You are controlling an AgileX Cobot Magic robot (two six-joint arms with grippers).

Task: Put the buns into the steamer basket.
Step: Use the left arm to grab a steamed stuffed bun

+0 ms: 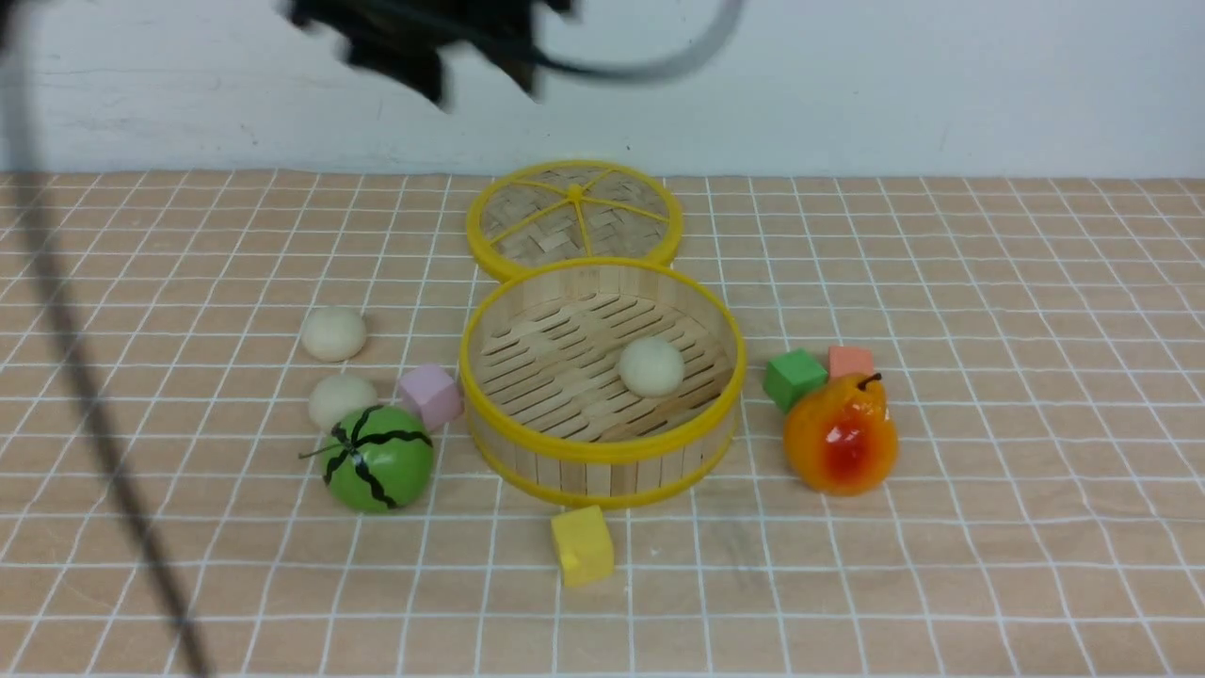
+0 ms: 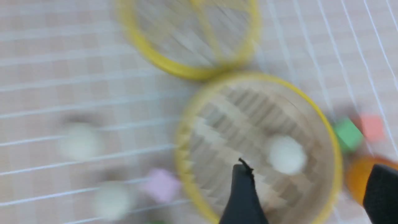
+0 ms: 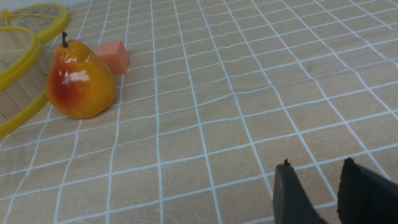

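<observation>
On the checked cloth point(image 1: 941, 565) left of the round yellow-rimmed bamboo steamer basket point(image 1: 602, 454) sit two smooth cream-white dome buns point(image 1: 333, 333) point(image 1: 341, 399); a third bun point(image 1: 650, 366) lies inside. We judge them light, soft and prone to roll, so pinch across the widest girth. Our left gripper point(image 2: 307, 166) is spread wide and our right gripper point(image 3: 317, 165) slightly parted, both empty.

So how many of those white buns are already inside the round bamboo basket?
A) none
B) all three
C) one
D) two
C: a single bun lies on the slatted floor of the steamer basket; the far bun and the near bun sit outside it, to its left.
</observation>
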